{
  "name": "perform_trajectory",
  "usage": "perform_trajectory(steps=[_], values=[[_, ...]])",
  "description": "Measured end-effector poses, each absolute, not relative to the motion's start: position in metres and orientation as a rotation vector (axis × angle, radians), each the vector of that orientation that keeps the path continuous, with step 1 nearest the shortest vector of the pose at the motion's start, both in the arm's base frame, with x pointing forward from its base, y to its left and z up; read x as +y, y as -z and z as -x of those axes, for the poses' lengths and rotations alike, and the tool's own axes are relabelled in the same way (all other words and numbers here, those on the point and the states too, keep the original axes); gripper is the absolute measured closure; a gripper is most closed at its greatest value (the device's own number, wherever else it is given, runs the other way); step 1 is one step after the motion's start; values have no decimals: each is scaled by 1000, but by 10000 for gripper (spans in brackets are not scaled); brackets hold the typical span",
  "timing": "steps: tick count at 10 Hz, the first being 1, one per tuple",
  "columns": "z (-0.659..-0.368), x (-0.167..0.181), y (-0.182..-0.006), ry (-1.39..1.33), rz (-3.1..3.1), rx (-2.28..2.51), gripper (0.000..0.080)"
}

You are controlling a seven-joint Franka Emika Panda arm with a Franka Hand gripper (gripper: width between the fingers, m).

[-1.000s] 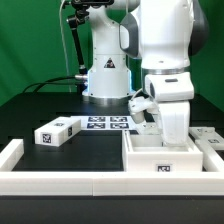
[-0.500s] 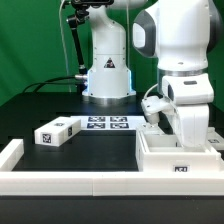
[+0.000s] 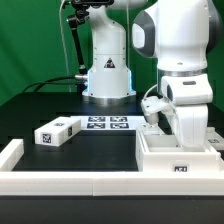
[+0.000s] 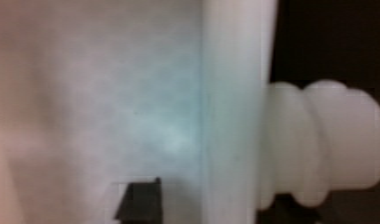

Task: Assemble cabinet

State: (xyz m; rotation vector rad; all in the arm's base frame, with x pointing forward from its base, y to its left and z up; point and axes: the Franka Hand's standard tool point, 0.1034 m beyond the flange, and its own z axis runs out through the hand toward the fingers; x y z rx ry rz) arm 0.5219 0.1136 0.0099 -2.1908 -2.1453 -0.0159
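White plastic, hard and smooth, makes up every cabinet part here, so I judge them stiff, light and rather slippery. The box body point(image 3: 160, 166) is best pinched across one thin upright wall, a loose block point(image 3: 57, 131) across its narrow sides.

Counted, there are one box body, two loose blocks and one marker board point(image 3: 108, 123). The box body sits to the exterior view's right of the marker board and nearer the camera. One block lies just off the board's other side.

The gripper point(image 3: 189, 130) reaches down into the box body with its fingers hidden behind the wall. The wrist view is soft and white, but in it the gripper is opening and grasps nothing.
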Motion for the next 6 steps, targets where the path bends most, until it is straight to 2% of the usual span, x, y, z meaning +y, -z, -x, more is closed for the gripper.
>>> perform_trajectory(steps=[1,2,3,4,5,6], values=[[-522,113,-11,17,2192,-2146,446],[-519,113,-18,26,2203,-2146,261],[-512,114,-30,24,2222,-2136,127],[-507,115,-39,27,2234,-2133,127],[-502,117,-49,33,2253,-2126,26],[-497,119,-59,40,2260,-2132,8]])
